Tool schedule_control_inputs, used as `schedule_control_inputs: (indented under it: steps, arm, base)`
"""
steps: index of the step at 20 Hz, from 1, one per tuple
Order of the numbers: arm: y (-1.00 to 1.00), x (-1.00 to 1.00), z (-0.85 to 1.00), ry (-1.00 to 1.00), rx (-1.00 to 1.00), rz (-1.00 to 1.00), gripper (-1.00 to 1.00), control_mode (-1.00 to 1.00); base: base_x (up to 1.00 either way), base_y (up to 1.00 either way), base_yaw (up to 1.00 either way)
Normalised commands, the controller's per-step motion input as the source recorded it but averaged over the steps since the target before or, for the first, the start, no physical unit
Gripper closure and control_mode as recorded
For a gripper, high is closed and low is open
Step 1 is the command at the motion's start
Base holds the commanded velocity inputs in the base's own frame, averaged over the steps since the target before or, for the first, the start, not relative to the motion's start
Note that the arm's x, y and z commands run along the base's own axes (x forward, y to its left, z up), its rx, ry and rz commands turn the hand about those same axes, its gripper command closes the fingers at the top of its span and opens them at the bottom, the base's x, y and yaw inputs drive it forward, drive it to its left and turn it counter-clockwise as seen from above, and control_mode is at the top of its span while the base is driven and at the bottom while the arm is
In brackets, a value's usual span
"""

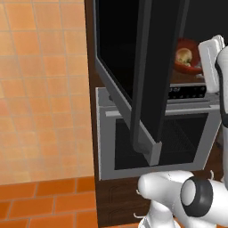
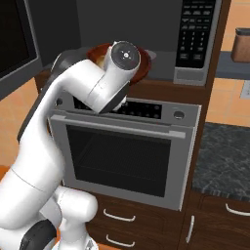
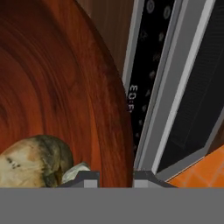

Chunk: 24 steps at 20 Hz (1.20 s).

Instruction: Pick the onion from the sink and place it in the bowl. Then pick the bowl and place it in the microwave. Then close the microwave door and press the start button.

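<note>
I have the gripper pinched tight on the rim of the bowl, one finger either side of the wall, so the bowl rides level. The onion sits inside it, lower left of the hand view, resting against the inner wall.

Left base view: bowl with onion at upper right, at the mouth of the microwave. The microwave door hangs wide open across frame centre, leaving the way in clear. Oven directly below.

My judgement: the bowl is being carried into the cavity; release comes once it sits on the floor, then the door.
</note>
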Motion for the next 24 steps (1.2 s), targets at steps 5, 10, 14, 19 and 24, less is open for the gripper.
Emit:
schedule_control_inputs:
  steps: [5, 10, 14, 19, 24]
  arm:
    - [0.22, 0.75, 0.45, -0.02, 0.03, 0.0, 1.0, -1.0]
    - [0.2, 0.79, 0.39, 0.0, 0.01, 0.01, 1.0, -1.0]
    - [0.18, 0.74, 0.16, 0.01, 0.0, 0.02, 1.0, -1.0]
    - [0.14, 0.63, 0.0, 0.05, 0.0, 0.01, 1.0, -1.0]
    - [0.04, 0.48, -0.1, 0.06, 0.0, 0.02, 1.0, -1.0]
  base:
    - [0.0, 0.0, 0.0]
    - [0.0, 0.0, 0.0]
    - [0.0, 0.0, 0.0]
    - [0.0, 0.0, 0.0]
    - [0.0, 0.0, 0.0]
